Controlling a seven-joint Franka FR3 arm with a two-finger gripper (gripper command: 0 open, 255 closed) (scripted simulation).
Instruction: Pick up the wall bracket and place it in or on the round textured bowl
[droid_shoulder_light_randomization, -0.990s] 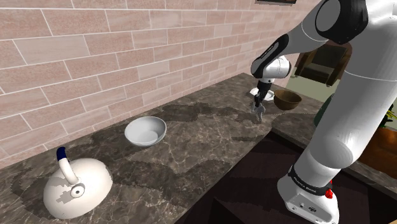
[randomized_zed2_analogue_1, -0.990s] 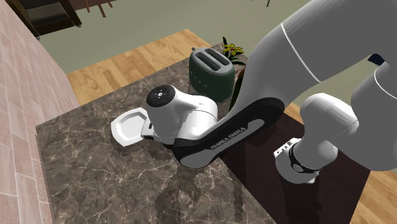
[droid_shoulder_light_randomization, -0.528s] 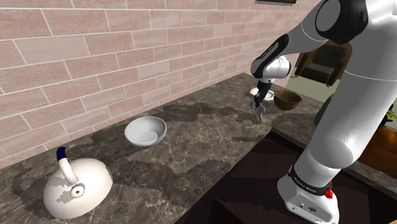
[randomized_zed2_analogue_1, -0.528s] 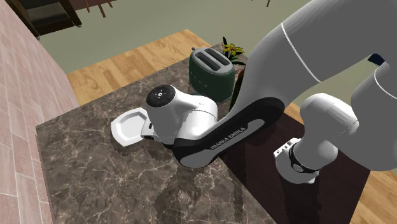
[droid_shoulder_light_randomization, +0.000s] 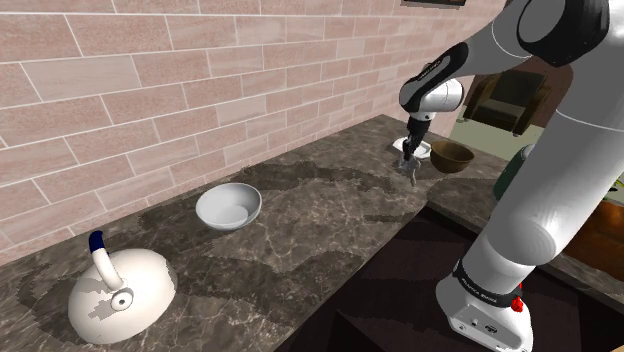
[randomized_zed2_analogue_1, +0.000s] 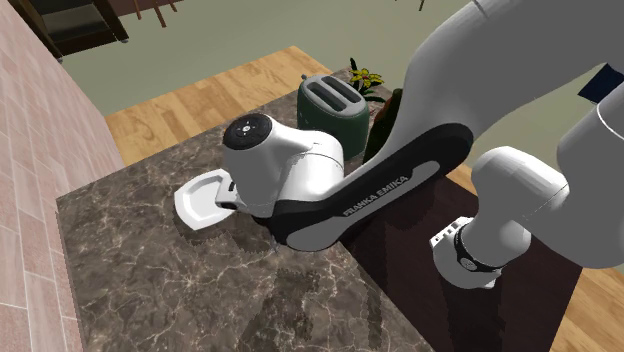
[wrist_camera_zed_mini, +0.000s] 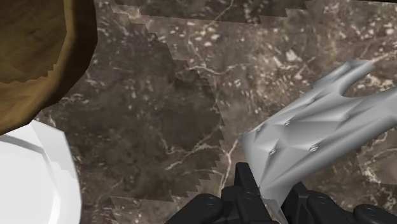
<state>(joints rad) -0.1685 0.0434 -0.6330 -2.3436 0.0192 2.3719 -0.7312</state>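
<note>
Clamping the grey wall bracket by one end in the wrist view: gripper jaws narrow, pinched on it. The brown bowl and white plate lie close to it.
Shoulder view: gripper hangs over the marble counter, higher than 0.5 s ago and nearer the bowl.
Second exterior view: wrist raised too; the arm hides the fingers.

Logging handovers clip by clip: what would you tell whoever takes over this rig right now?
Gripper: shut on the grey wall bracket, over the dark counter.
Brown bowl, the likely target, sits close beside the gripper, next to a white plate. A white bowl sits further along the counter.
Done: bracket grasped.
Left: carry it over the brown bowl, lower, release.
</note>
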